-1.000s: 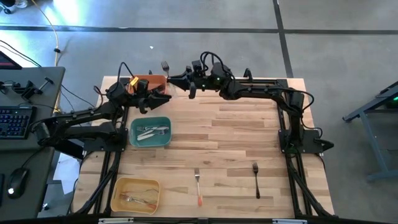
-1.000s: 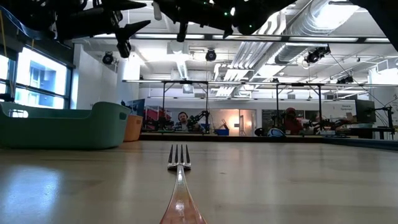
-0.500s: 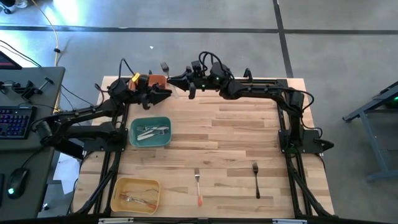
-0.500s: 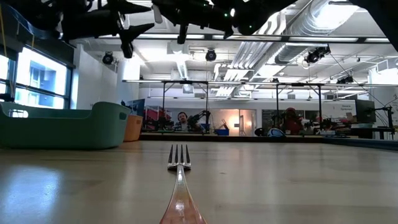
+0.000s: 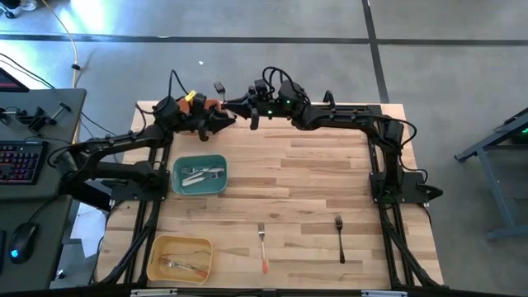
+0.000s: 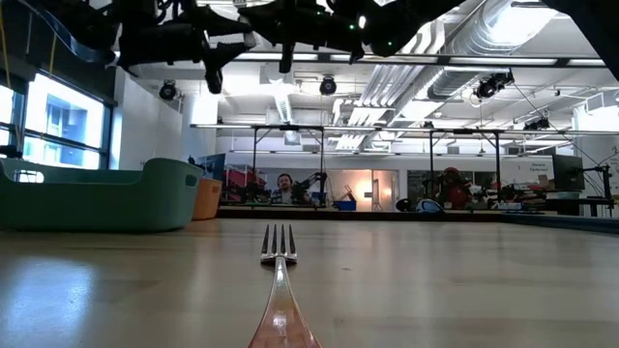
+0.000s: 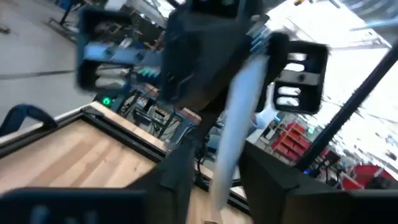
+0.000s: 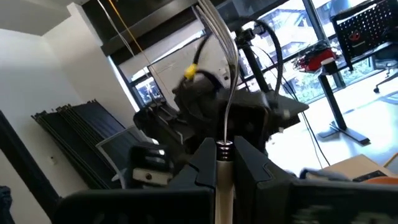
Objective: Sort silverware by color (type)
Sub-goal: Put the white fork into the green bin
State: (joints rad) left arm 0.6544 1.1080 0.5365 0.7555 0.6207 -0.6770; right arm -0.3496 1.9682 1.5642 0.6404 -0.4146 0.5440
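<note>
Handover above bench (image 5: 330, 165) far edge: right gripper (image 5: 232, 108) clamped on white-handled silver fork (image 8: 219, 74), tines outward, presenting handle to left gripper (image 5: 221, 116), which is partly open, though whether it is closing cannot be told; likely for re-grasp before binning.

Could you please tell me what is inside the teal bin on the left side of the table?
The teal bin holds a few pieces of white-handled silverware lying flat, overlapping. Their exact number and whether they are forks or spoons cannot be made out, and anything beneath them is covered.
</note>
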